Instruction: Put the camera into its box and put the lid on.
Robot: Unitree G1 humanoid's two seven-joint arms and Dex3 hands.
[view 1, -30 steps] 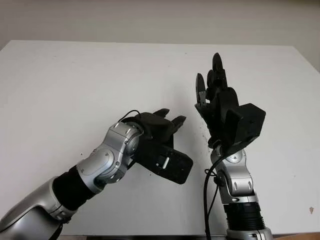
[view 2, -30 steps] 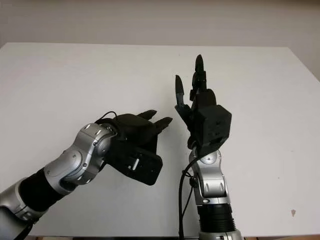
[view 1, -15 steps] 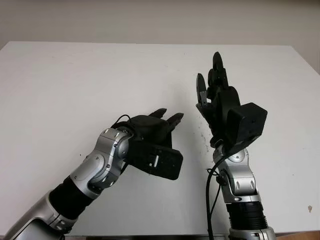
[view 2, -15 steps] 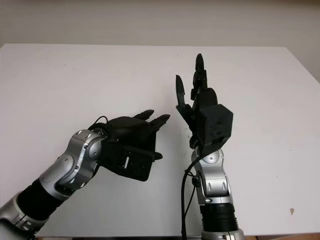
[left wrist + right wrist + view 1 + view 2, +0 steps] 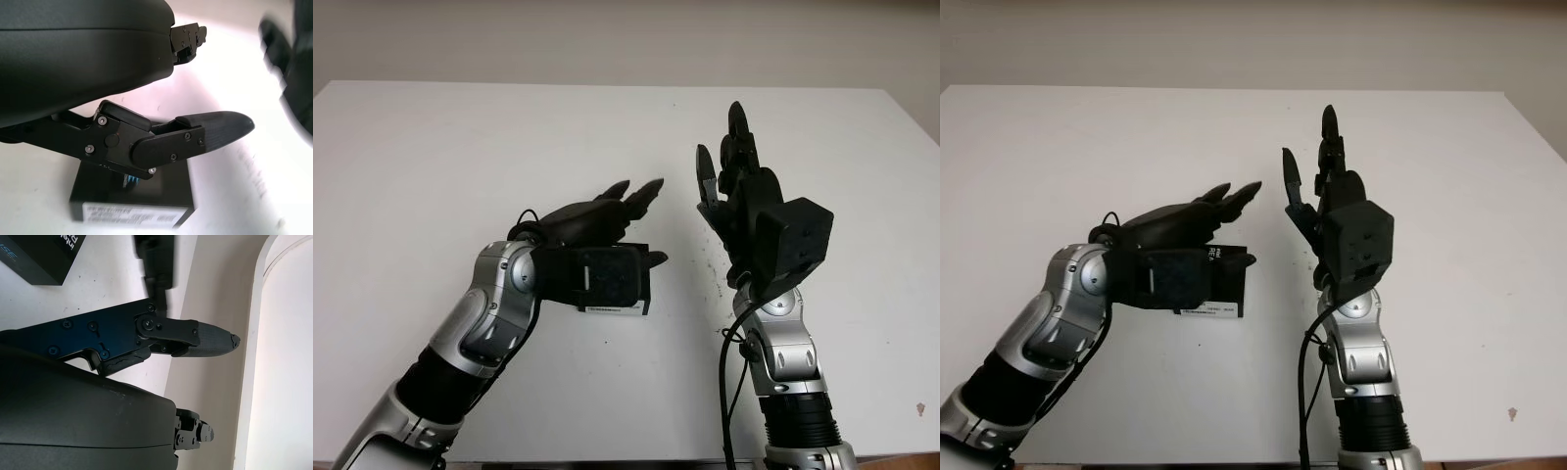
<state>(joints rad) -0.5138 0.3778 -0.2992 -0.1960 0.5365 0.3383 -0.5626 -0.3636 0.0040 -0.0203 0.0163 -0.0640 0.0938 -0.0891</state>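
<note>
I see the black box (image 5: 132, 208) lying on the white tabletop (image 5: 431, 157), just under my left hand (image 5: 607, 206), which holds nothing and hovers above it. My right hand (image 5: 734, 186) is raised upright beside it, also open and holding nothing. I cannot tell whether the camera is already inside or where it is. My worry: the two hands are near each other, so a careless reach may make them collide or push the box sideways.

bg: plain beige wall (image 5: 607, 39) | white table (image 5: 431, 166) w/ small dark specks | even lighting
</note>
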